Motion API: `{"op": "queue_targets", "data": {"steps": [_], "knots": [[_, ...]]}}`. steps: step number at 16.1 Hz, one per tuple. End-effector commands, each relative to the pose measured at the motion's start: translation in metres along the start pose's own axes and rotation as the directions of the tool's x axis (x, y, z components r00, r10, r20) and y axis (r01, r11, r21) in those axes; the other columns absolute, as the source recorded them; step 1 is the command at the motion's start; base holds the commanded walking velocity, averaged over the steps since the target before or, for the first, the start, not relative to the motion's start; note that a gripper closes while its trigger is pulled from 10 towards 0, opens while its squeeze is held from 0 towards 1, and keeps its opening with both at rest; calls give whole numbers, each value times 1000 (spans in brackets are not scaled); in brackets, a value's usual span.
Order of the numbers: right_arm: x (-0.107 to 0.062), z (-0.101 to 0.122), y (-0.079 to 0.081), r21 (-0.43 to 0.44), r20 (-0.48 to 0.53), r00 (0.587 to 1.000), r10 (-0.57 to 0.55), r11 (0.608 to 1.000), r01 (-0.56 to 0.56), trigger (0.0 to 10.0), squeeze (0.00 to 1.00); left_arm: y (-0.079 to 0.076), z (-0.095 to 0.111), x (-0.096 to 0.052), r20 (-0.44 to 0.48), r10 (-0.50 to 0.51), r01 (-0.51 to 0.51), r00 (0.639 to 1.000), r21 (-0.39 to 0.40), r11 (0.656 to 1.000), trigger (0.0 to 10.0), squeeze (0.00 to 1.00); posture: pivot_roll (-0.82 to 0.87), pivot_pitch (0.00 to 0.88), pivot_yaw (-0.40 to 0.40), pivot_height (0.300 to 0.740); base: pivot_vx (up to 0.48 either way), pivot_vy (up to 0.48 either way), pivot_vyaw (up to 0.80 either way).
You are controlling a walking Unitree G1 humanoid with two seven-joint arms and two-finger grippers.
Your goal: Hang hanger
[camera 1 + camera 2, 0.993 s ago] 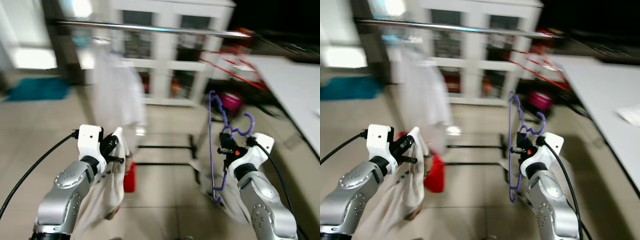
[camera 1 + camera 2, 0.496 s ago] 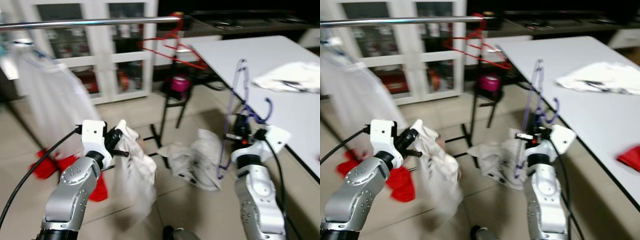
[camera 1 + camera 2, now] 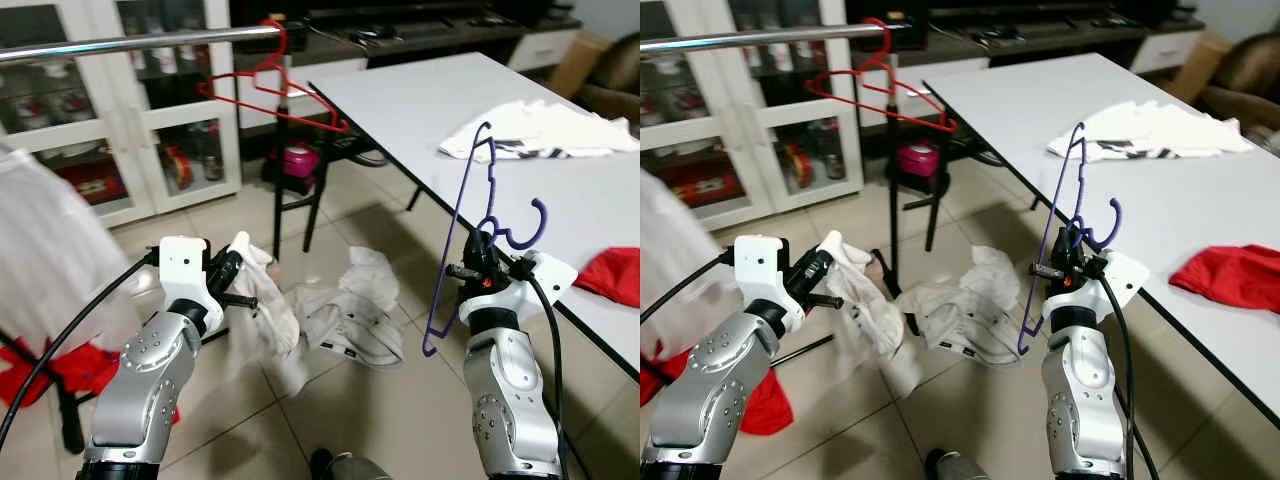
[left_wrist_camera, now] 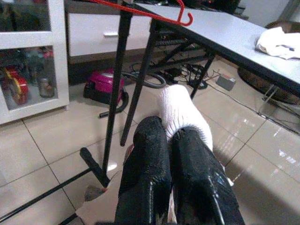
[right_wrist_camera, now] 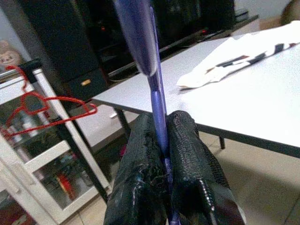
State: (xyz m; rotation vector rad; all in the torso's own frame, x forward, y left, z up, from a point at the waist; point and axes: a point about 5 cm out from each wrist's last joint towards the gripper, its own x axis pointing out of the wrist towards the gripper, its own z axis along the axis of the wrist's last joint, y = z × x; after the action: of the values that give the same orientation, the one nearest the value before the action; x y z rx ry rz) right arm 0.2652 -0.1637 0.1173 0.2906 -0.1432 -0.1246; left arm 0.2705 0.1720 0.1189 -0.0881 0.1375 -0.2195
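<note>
Purple hanger [image 3: 462, 240] in right claw [image 3: 478, 268], white cloth [image 3: 262, 300] in left claw [image 3: 226, 283].

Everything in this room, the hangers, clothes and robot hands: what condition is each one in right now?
Purple hanger: held upright, off the rail.
Right gripper: shut on the purple hanger.
Left gripper: shut on a white cloth, which hangs down.
Red hanger: hooked on the rail.
White garment: crumpled on the floor.
White clothes: heaped on the table.
Red cloth: lying on the table.

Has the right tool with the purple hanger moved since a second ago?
Cannot tell. The camera swung, so the whole scene shifted; the right tool grips the purple hanger beside the white table.
</note>
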Motion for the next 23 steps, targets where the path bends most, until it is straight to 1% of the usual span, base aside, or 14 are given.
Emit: {"op": "queue_targets", "data": {"steps": [1,7,8,9,11,14,15,16,17,18,19,20,22,23], "knots": [[1,1,-7,17,11,999,-38,999,38,10000,0,-3,4,2,21,-7,7,1000,3,1000,10000,0,-67,39,-73,740,0,0,-800],[-3,-2,-13,28,-1,995,-102,994,102,10000,0,-3,6,8,27,-30,30,999,5,1000,10000,0,-80,46,-40,740,0,0,-788],[-4,-3,-13,47,-4,995,-95,994,95,10000,0,-3,5,9,25,-33,33,999,5,999,10000,0,-80,47,-35,740,0,0,-781],[-4,-4,-9,60,-9,998,-55,997,56,10000,0,-3,5,10,26,-40,40,999,1,999,10000,0,-80,46,-31,740,0,0,-800],[-4,-8,-5,75,-28,999,-15,997,17,10000,0,-5,7,12,25,-46,47,999,-45,998,10000,0,-83,44,-25,740,0,0,-800],[-4,-6,-12,37,-49,995,-91,995,93,10000,0,-7,10,16,23,-53,54,998,-52,997,10000,0,-87,43,-18,740,0,0,-800],[-3,-3,-16,138,-111,992,-53,988,68,10000,0,-8,14,19,41,-53,55,998,-36,998,10000,0,-90,54,9,740,0,0,-494],[-1,4,-20,172,-103,995,-12,985,30,10000,0,-9,15,19,50,-61,62,997,-27,998,10000,0,-91,41,7,740,0,0,0],[5,15,-22,113,-64,998,-10,993,17,10000,0,-8,19,18,47,-81,83,996,-41,996,10000,0,-99,28,-7,740,0,0,0],[10,18,-22,101,-53,999,-4,995,9,10000,0,-6,19,18,44,-82,85,996,-68,994,10000,0,-102,15,-17,740,0,0,0],[14,19,-20,79,-59,998,3,997,2,10000,0,-6,19,19,54,-64,69,996,-87,994,10000,0,-97,6,-21,740,0,0,0],[17,20,-11,54,-106,993,52,997,-46,10000,0,-11,26,20,86,-58,67,995,-101,993,10000,0,-95,16,-22,740,0,0,-431],[12,6,-3,-3,-241,966,89,996,-92,10000,0,-8,32,19,134,-19,16,991,19,1000,10000,0,-85,14,-32,740,0,0,-553],[6,-6,3,-59,-322,937,136,985,-163,10000,0,-6,33,17,120,-20,14,993,48,999,10000,0,-80,5,-38,740,0,0,-531]]}}
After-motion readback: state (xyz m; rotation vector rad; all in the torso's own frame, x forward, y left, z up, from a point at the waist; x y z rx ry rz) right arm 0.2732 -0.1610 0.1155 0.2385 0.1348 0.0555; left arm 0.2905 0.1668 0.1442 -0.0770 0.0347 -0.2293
